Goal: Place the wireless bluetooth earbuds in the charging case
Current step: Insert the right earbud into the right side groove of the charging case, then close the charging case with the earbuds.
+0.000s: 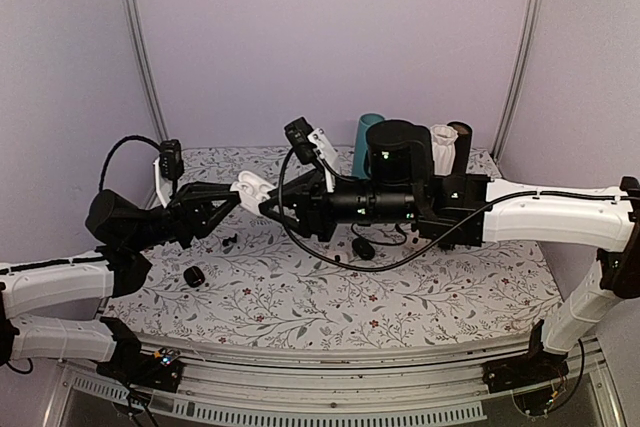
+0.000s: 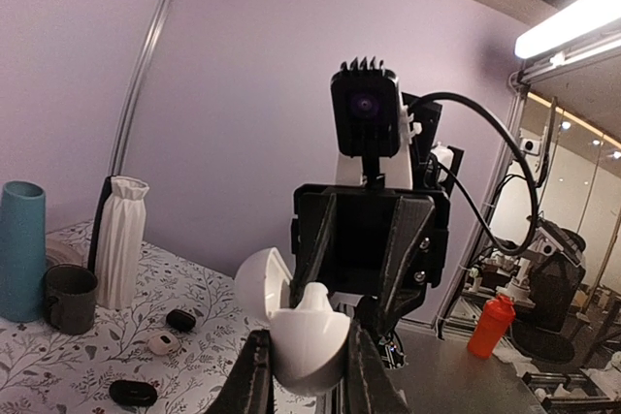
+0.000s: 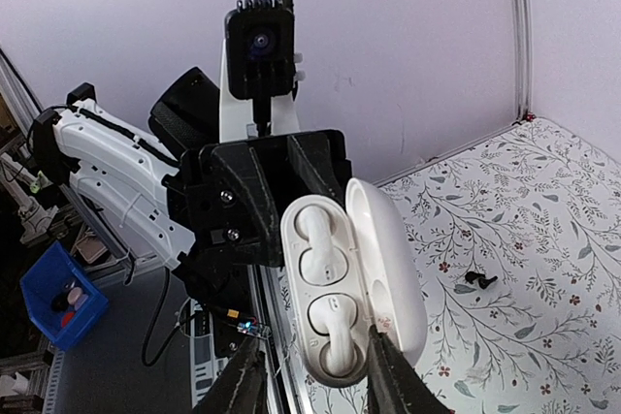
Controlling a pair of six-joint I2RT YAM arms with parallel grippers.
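I see the left fingers (image 2: 250,375) clamped on the white oval plastic charging case (image 3: 390,269), lid open, held up above the floral-print table (image 3: 543,201). The right fingers (image 3: 243,385) stand partly spread astride its lower end, gripping nothing. Count: one case, two small white earbuds (image 3: 320,242), both apparently seated in its wells. I judge them light, hard, slick; pinch the stem, gently. On the table: three black oval pebbles (image 2: 179,319), one pale oval pebble (image 2: 162,343), one tiny dark bit (image 3: 480,280).

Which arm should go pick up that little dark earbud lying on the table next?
Right. The left gripper is shut on the open charging case, so it is busy. The right gripper has its jaws apart and seems free. The earbud lies on the table in its wrist view.
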